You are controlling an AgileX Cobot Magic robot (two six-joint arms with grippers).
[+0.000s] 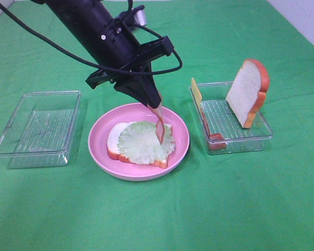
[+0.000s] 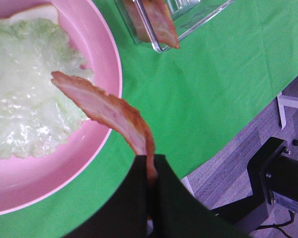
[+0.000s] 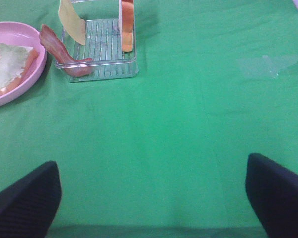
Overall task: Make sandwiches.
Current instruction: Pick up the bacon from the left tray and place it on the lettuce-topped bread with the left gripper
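On the pink plate [image 1: 182, 137] lies one white bread slice [image 1: 114, 140] with a pale green lettuce leaf [image 1: 145, 141] on it. My left gripper [image 1: 154, 102] is shut on a reddish bacon strip [image 1: 159, 125] that hangs with its lower end over the lettuce. In the left wrist view the gripper [image 2: 151, 173] pinches the bacon [image 2: 107, 106] by one end, and the free end reaches over the lettuce [image 2: 25, 99]. My right gripper [image 3: 151, 203] is open and empty above bare green cloth, out of the exterior high view.
A clear tray [image 1: 261, 133] right of the plate holds an upright bread slice [image 1: 247, 91], a yellow cheese slice [image 1: 196, 91] and another bacon strip [image 1: 215, 140]. An empty clear tray [image 1: 39, 128] stands left of the plate. Green cloth covers the table.
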